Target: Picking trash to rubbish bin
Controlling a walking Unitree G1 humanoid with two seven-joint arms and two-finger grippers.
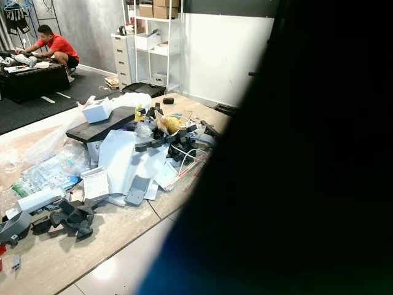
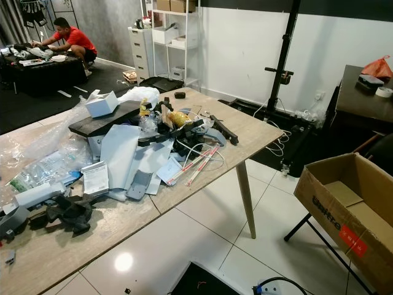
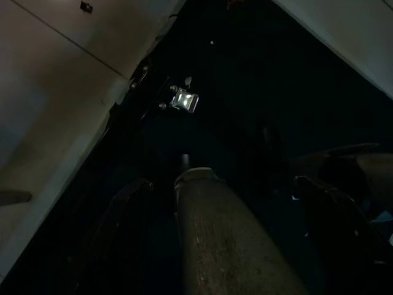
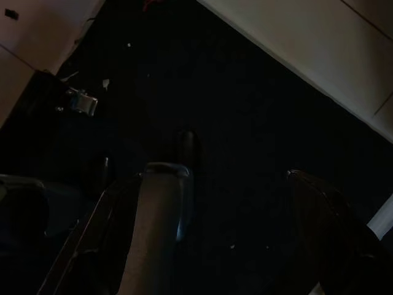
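Trash [image 2: 153, 144] heaps my table [image 2: 258, 132], a cardboard box [image 2: 353, 209] to its right. Both my grippers [image 3: 227, 239] [image 4: 215, 239] hang splayed, grasping nothing.

A workshop or lab-like workroom is suggested. A wooden table [image 2: 245, 132] is heaped with plastic wrapping, grey parts, cables and packaging. White shelving [image 2: 175, 43] with boxes is set against the wall, beside a black stand [image 2: 284, 61]. An open cardboard box [image 2: 350, 209] is seen above a tiled floor [image 2: 202, 227]. A person [image 2: 70, 38] is bent over a far bench, perhaps working.
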